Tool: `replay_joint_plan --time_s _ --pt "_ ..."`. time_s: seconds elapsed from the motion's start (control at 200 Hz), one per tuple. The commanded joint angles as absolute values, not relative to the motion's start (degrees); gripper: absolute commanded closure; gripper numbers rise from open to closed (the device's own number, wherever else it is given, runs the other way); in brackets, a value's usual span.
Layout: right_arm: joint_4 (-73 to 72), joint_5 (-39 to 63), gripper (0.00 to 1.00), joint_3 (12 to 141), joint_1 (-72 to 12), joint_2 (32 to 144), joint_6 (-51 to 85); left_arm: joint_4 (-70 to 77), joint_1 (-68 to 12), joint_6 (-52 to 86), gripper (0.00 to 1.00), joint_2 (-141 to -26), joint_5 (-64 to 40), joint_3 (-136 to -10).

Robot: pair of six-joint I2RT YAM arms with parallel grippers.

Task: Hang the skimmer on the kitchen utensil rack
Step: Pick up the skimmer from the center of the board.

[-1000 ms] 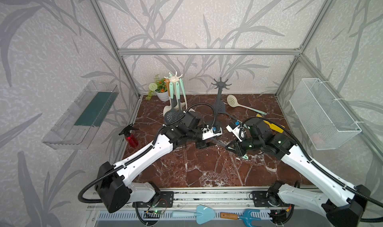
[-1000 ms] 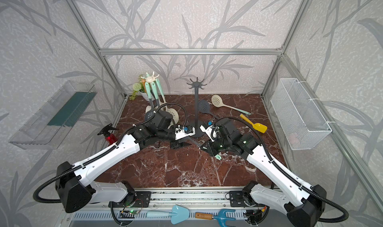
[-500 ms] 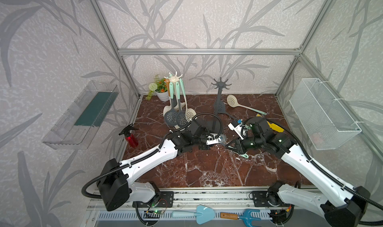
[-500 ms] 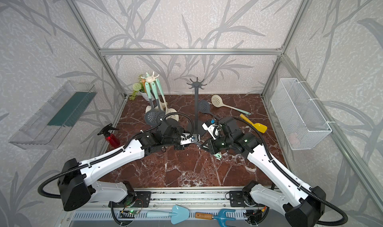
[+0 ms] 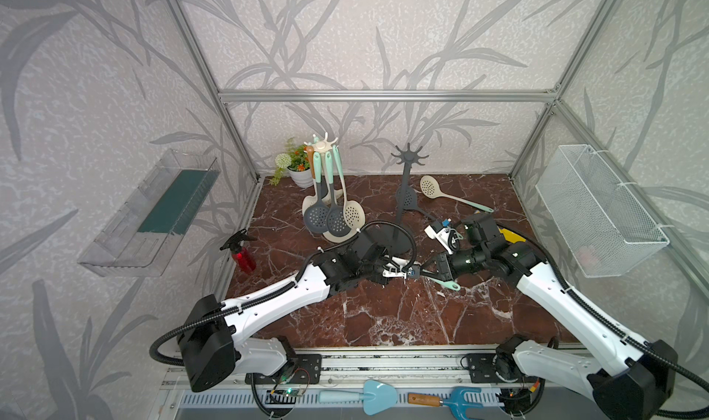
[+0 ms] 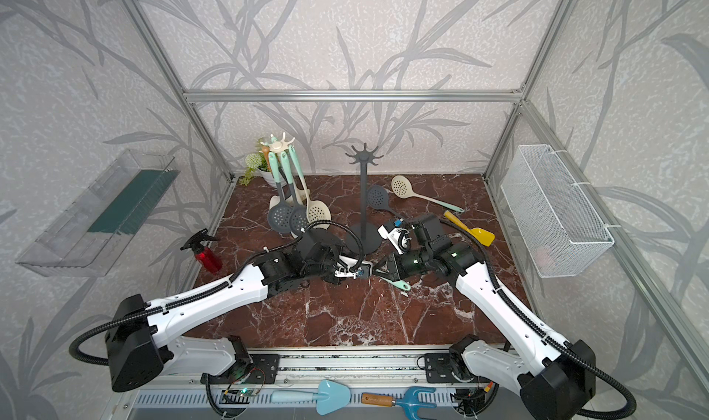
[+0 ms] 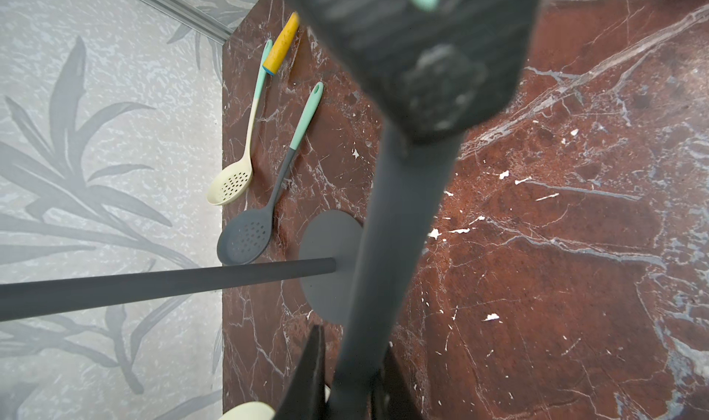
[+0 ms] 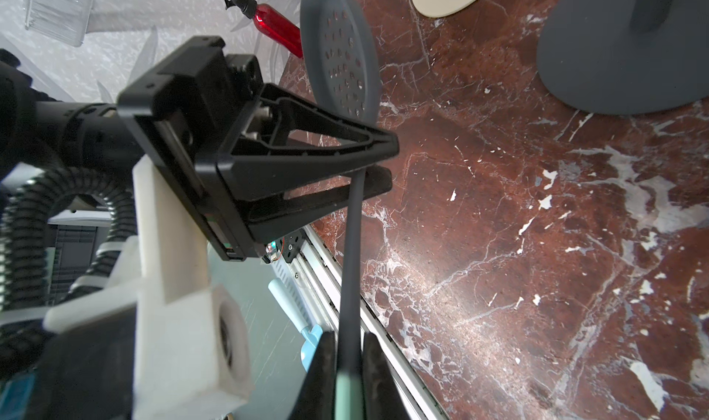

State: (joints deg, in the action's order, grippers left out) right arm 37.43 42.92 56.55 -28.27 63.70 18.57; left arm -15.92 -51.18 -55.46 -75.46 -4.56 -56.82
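The skimmer (image 8: 351,245) is dark grey with a mint handle end (image 5: 447,283) and hangs above the marble floor between both arms. My right gripper (image 8: 348,335) is shut on its handle where grey meets mint. My left gripper (image 7: 355,345) is shut on the grey shaft (image 7: 387,226) farther along, seen from the right wrist with one finger (image 8: 326,149) on each side of it. The perforated head (image 8: 337,53) sticks out past the left gripper. In both top views the two grippers meet tip to tip (image 5: 420,272) (image 6: 370,272). Behind them, the dark grey utensil rack (image 5: 408,157) bears nothing.
A cream rack (image 5: 325,145) at the back left carries several skimmers. On the floor lie a cream skimmer (image 5: 429,186), a grey skimmer (image 7: 247,237) and a yellow spatula (image 6: 475,232). A red spray bottle (image 5: 241,255) stands left. A wire basket (image 5: 598,214) hangs on the right wall.
My left gripper has moved down a little and has closed on the skimmer's shaft. The right gripper has kept its hold and shifted only slightly.
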Motion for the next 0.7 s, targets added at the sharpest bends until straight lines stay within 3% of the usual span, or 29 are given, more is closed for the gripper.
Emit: replay_joint_plan --time_s 0.0,0.09,0.205,0.7 --pt "32.3 43.1 0.76 60.8 -25.5 62.7 19.1 -17.0 -51.3 -49.8 1.00 -74.5 -5.3 -57.4" --pt "31.8 41.5 0.58 62.7 -22.7 61.8 19.4 -17.9 -51.2 -48.1 1.00 -74.7 -6.4 -58.0" --pt "29.0 38.9 0.46 64.9 -19.2 59.7 20.5 -19.7 -50.5 -43.4 1.00 -75.4 -8.1 -60.1" --pt "28.0 16.1 0.41 66.3 -13.8 50.6 17.3 -13.9 -37.7 -21.7 1.00 -71.4 -24.2 -58.9"
